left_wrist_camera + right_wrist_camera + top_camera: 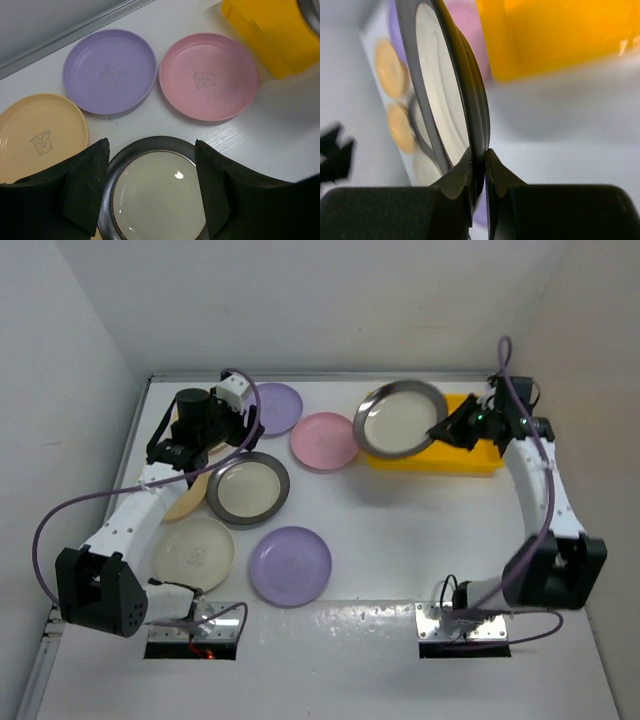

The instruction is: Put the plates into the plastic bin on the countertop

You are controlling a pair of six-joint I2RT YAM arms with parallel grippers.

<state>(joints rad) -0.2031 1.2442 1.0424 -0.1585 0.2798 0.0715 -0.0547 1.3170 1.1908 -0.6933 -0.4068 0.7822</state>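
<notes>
R fingers (454,186) pinch dark-rimmed plate (400,418) at yellow bin (452,463), L fingers (89,186) apart

The overhead view looks steeply down on the whole white glossy bench (400,540); both wrist views, close in, share the bright yellow rectangular plastic bin (270,35).

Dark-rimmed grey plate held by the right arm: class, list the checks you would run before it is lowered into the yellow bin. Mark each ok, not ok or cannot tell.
1. Grip: the right gripper pinches the rim of the dark-rimmed grey metallic plate: ok.
2. Position: the plate sits over the left end of the bright yellow rectangular plastic bin and overhangs it: not ok.
3. Room inside the bin: the held plate hides much of it: cannot tell.
4. Other arm: the left gripper is far from the bin: ok.
5. The left gripper is open above the second dark-rimmed plate, not carrying anything: ok.
</notes>
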